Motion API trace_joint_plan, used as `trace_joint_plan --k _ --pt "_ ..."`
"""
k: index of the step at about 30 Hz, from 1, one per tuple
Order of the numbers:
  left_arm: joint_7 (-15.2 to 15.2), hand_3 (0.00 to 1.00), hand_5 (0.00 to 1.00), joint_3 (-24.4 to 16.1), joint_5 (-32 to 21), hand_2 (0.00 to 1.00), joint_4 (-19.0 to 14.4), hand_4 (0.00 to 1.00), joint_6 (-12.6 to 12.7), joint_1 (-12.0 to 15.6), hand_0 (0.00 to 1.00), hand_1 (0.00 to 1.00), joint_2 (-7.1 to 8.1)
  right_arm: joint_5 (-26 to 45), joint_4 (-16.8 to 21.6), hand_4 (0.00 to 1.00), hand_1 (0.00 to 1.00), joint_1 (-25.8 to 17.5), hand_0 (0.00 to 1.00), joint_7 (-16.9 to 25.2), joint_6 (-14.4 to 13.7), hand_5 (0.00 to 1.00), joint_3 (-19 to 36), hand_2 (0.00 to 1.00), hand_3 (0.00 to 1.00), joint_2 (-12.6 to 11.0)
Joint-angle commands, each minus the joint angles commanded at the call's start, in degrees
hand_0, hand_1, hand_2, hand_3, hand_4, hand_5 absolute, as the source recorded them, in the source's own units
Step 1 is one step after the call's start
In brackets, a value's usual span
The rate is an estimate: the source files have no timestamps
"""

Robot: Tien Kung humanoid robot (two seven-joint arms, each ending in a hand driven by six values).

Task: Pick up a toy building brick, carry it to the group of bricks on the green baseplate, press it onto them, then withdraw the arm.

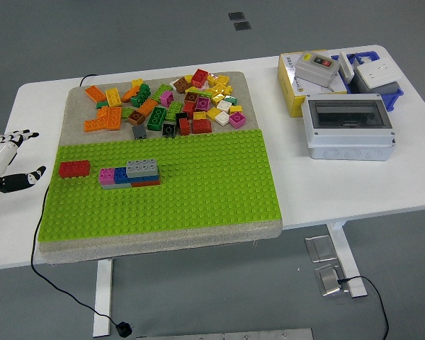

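The green baseplate [198,191] fills the front of a grey mat. On its left part stands a joined group of bricks [131,173]: grey on top, pink, blue and red beneath. A lone red brick [74,168] sits to the left of that group. A pile of loose bricks [166,105] in several colours lies on the mat behind the plate. My left hand [7,159] shows at the picture's left edge, off the mat, fingers spread and holding nothing. The right arm is out of view.
A grey junction box with a clear lid [348,127] stands on the right of the table [333,191]. Behind it are a yellow box with a switch unit [313,71] and a blue bin [374,76]. A black cable [37,234] hangs off the front left.
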Motion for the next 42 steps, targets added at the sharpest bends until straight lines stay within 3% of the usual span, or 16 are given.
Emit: trace_joint_plan --k 6,12,23,29,34,39,40,42 --pt "0.53 0.912 0.353 -0.35 0.29 0.998 -0.81 0.660 -0.33 0.47 0.998 0.998 -0.04 0.03 -0.03 0.676 0.621 -0.08 0.659 0.03 0.12 0.998 -0.06 0.591 0.586 -0.06" --pt "1.52 0.904 0.354 -3.58 0.75 0.998 -3.33 0.657 -0.99 1.78 0.998 0.998 0.12 1.54 0.10 0.676 0.623 -0.29 0.658 0.77 0.26 0.998 -1.13 0.590 0.583 -0.37" --pt "2.45 0.884 0.358 0.19 0.37 0.998 -3.99 0.659 -1.59 0.00 0.998 0.998 -1.48 2.95 0.45 0.678 0.622 -0.06 0.659 1.53 0.14 0.998 -2.45 0.592 0.586 -0.81" --pt "2.78 0.883 0.359 -0.56 0.34 0.998 -4.36 0.658 -1.65 0.55 0.998 0.998 -1.72 3.90 0.73 0.678 0.623 -0.07 0.660 2.08 -0.51 0.998 -3.54 0.594 0.586 -0.78" --pt "3.25 0.882 0.370 -4.02 0.44 0.998 -5.16 0.659 -2.03 1.95 0.998 0.984 -1.37 3.84 0.75 0.678 0.621 -0.12 0.655 2.22 -0.63 0.998 -3.67 0.595 0.587 -0.70" --pt "3.30 0.882 0.370 -10.14 -4.75 0.998 -8.38 0.659 -3.65 5.78 0.998 0.984 -1.13 3.81 0.73 0.678 0.621 -0.30 0.655 2.32 -0.62 0.998 -3.71 0.595 0.587 -0.62" --pt "2.74 0.830 0.441 -11.94 -6.37 0.850 -9.75 0.651 -3.99 7.17 0.950 0.851 -1.71 3.83 0.71 0.677 0.621 -0.37 0.655 2.35 -0.59 0.998 -3.75 0.595 0.587 -0.60" --pt "1.27 0.830 0.441 -15.92 -9.35 0.850 -12.10 0.651 -4.27 9.55 0.950 0.851 -3.58 3.90 0.68 0.677 0.621 -0.50 0.655 2.43 -0.56 0.998 -3.83 0.595 0.587 -0.52"
